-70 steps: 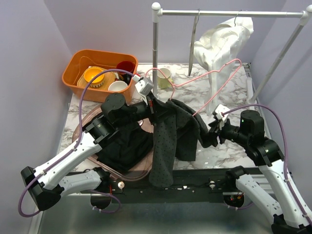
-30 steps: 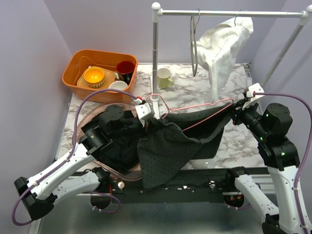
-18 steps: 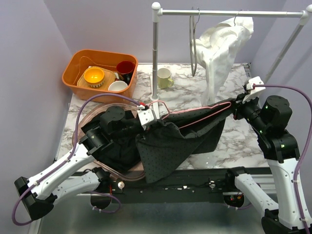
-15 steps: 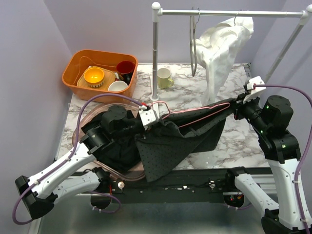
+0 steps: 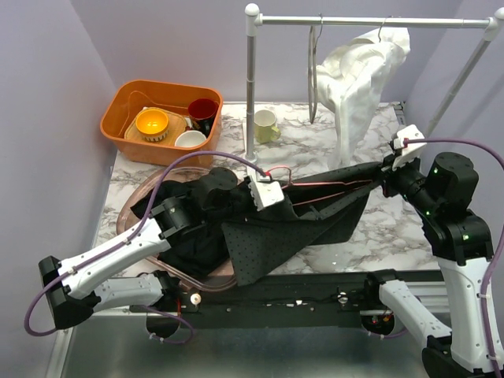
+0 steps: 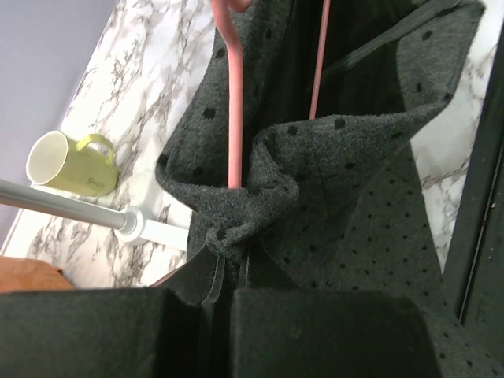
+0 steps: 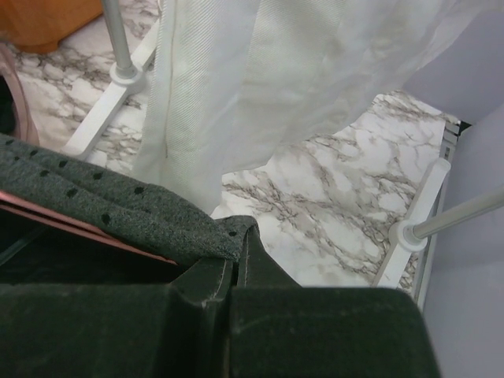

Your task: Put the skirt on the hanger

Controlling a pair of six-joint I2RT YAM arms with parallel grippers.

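Observation:
The dark grey dotted skirt [image 5: 299, 224] is stretched between my two grippers above the marble table, its lower part hanging toward the front edge. The pink hanger [image 5: 315, 185] runs inside its waistband, hook near the left end. My left gripper [image 5: 272, 197] is shut on the skirt's left waist edge [image 6: 236, 228], with the pink hanger bars [image 6: 234, 118] just beyond the pinch. My right gripper [image 5: 387, 175] is shut on the skirt's right corner [image 7: 213, 236], the hanger's pink arm [image 7: 94, 232] showing under the fabric.
A clothes rail [image 5: 370, 21] with a white garment [image 5: 354, 79] stands behind, its post [image 5: 250, 87] near the hanger hook. A yellow mug [image 5: 265, 126] stands by the post. An orange bin [image 5: 161, 122] of dishes is back left. Dark clothes lie in a pink basin [image 5: 134, 228].
My left gripper has come down, still shut on the skirt's waistband. The right gripper has closed on the skirt and moved up and toward the back right, and the skirt is pulled flatter and tauter.

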